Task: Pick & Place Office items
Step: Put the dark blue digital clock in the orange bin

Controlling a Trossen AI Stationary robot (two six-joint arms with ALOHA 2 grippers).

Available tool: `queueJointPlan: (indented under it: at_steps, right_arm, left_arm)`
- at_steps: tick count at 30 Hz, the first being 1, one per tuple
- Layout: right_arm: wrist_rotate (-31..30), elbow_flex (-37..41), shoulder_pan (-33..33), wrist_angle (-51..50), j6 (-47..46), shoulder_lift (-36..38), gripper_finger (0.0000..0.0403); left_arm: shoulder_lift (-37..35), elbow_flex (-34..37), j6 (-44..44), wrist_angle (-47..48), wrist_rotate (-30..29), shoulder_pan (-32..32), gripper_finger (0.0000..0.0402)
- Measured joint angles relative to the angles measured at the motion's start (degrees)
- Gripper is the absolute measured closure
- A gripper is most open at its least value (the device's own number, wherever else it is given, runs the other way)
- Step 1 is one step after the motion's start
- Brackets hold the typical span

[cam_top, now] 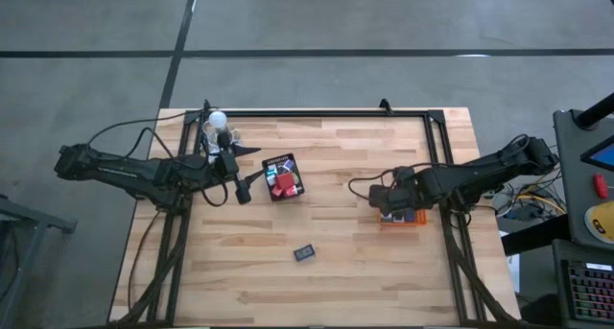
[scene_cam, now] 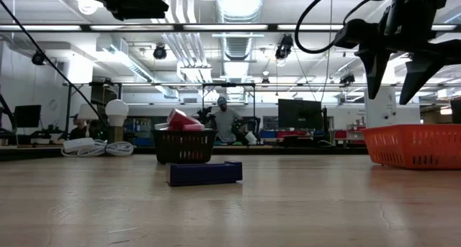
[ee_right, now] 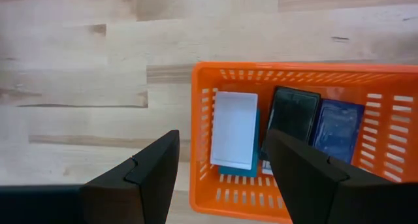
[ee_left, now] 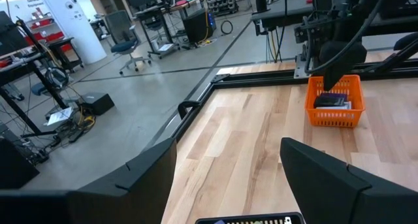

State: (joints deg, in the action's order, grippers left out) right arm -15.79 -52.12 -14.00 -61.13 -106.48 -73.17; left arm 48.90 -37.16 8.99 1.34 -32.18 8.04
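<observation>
Right gripper (ee_right: 219, 178) hangs above the orange tray (cam_top: 403, 217) at the right side of the counter (cam_top: 355, 262), its two fingers spread apart and holding nothing. Inside the tray lie flat office items side by side — a white rectangle (ee_right: 234, 128) resting on a teal piece (ee_right: 243, 166), a black rectangle (ee_right: 294, 114) and a dark blue rectangle (ee_right: 337, 130). Left gripper (cam_top: 246, 182) sits at the counter's left, just beside the black mesh tray (cam_top: 283, 176), its fingers also parted with nothing between them. The mesh tray carries red blocks (cam_top: 283, 184) together with smaller pieces, among them a white and a green one, too small to tell apart clearly. One dark blue flat item (scene_cam: 205, 173) lies alone on the bare wood in the middle of the counter, between the two trays and nearer the front edge — well apart from both. A white round bulb (cam_top: 218, 120) with cords rests near the far left corner. In the low view, a person (scene_cam: 227, 121) stands in the room beyond the counter.
</observation>
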Motion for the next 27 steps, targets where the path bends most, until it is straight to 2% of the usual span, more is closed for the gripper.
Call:
queueJointPlan:
  at_steps: [18,27]
  right_arm:
    - [-0.40,0.00,0.00,2.37,-0.13,0.02,0.0177]
    - [-3.31,-2.13,-0.02,5.14,4.79,-0.09,0.0177]
  left_arm:
    - [-0.02,-0.01,0.02,0.00,0.00,0.02,0.0126]
    - [-0.02,0.02,0.01,0.00,-0.02,0.02,0.0126]
